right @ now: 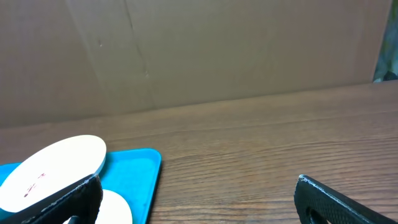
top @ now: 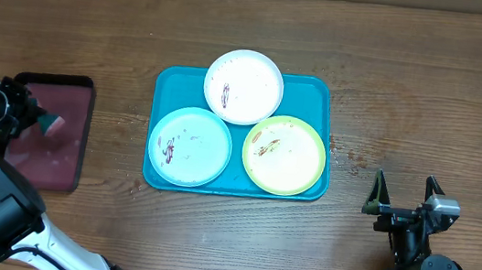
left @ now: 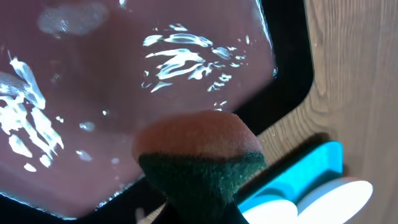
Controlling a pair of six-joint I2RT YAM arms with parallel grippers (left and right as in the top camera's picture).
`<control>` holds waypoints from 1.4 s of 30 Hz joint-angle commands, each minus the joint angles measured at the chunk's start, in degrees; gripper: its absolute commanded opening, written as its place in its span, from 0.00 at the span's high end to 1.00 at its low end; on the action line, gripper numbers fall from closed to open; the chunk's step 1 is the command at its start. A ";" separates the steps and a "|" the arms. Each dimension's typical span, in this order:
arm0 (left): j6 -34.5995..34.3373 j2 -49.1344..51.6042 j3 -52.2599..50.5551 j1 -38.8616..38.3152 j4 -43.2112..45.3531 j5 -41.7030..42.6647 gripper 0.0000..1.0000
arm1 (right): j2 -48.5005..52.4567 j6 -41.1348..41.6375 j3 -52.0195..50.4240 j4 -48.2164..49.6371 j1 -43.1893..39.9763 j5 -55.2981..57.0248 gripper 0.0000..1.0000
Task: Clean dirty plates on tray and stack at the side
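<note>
Plates, three small round plastic ones with reddish-brown smears, sit on the large turquoise rectangular plastic tray (top: 171, 85) at the centre of the wooden table (top: 432, 76). At far left, the left gripper (top: 36, 116) is clamped on a green-and-pink sponge (top: 51, 123) above the dark maroon black-rimmed tray (top: 57, 168). On the turquoise tray, the light blue plate (top: 190, 145) lies front left, the white plate (top: 243, 86) overhangs the rear rim, and the yellow-green plate (top: 284, 154) lies front right. At far right, the right gripper (top: 406, 188) stands with fingers apart, holding nothing.
</note>
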 commanded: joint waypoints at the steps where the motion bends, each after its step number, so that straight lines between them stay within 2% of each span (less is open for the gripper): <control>1: 1.07 -0.87 7.91 1.81 -3.72 -2.51 0.96 | -0.42 -0.17 -0.57 0.31 0.26 0.37 0.00; 5: 2.01 -1.42 19.65 2.03 -11.32 -3.30 0.96 | -0.39 -0.17 -0.57 0.31 0.26 0.37 0.00; 8: 0.74 -1.42 21.94 1.01 -10.75 -6.49 0.96 | -0.39 -0.17 -0.57 0.31 0.26 0.37 0.00; 10: -0.81 -0.98 19.93 -0.39 -9.11 -10.71 0.96 | -0.42 -0.17 -0.57 0.31 0.26 0.37 0.00; 14: -2.21 0.28 5.79 -4.63 -1.75 -20.39 0.96 | -0.42 -0.17 -0.57 0.31 0.26 0.37 0.00; 16: -2.19 0.35 0.90 -5.60 1.33 -21.42 0.96 | -0.42 -0.17 -0.57 0.31 0.26 0.37 0.00; 19: -2.21 0.28 0.94 -5.60 1.77 -21.40 0.96 | -0.42 -0.17 -0.57 0.31 0.26 0.37 0.00; 23: -2.19 -0.22 10.32 -4.50 -5.68 -18.16 0.96 | -0.42 -0.17 -0.57 0.31 0.26 0.37 0.00; 27: -2.19 -0.24 24.61 -4.20 -17.22 -16.20 0.96 | -0.42 -0.17 -0.57 0.31 0.26 0.37 0.00; 32: -1.90 -0.44 36.37 -5.97 -30.62 -7.19 0.96 | -0.42 -0.17 -0.57 0.31 0.26 0.37 0.00; 37: 5.64 -1.51 34.86 -12.35 -31.10 0.39 0.96 | -0.42 -0.17 -0.57 0.31 0.26 0.37 0.00; 42: 8.15 -1.53 28.72 -22.84 -31.10 1.05 0.96 | -0.39 -0.17 -0.57 0.31 0.26 0.37 0.00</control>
